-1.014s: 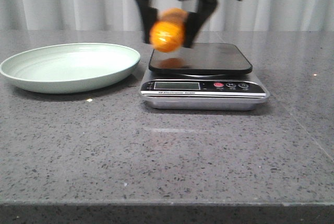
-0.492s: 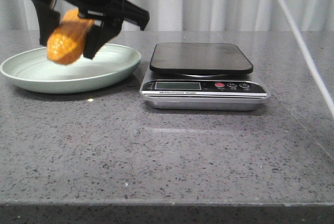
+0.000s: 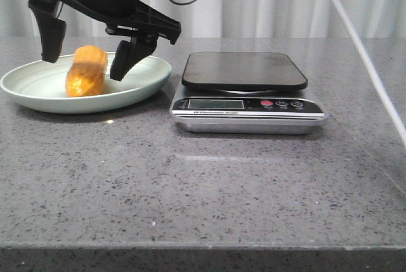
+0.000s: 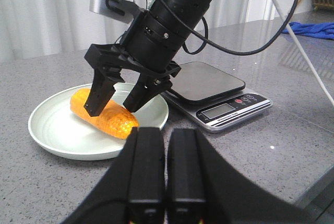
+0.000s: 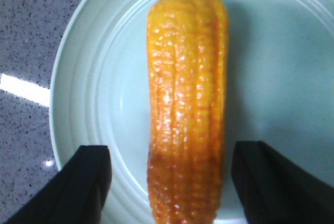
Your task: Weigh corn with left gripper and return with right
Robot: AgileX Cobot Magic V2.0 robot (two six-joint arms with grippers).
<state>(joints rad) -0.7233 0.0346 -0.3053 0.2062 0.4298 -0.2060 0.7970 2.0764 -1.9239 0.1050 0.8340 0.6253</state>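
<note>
Front view: my right tool (image 3: pixel 85 56) hangs spread over the plate (image 3: pixel 143 85), fingers clear either side of the corn (image 3: pixel 85 77), which lies in the plate. Scale (image 3: pixel 247 97) bare. Return looks done; I'd lift straight up, no sideways brush.

Left wrist view: my left tool (image 4: pixel 166 145) is pressed together, empty, low over the table (image 4: pixel 271 145), well back. Corn (image 4: pixel 104 115) axis runs flat across the plate, neither end toward the scale.

Right wrist view: corn (image 5: pixel 189 104) lies lengthwise between my fingers (image 5: pixel 86 182), narrow tip pointing away.
</note>
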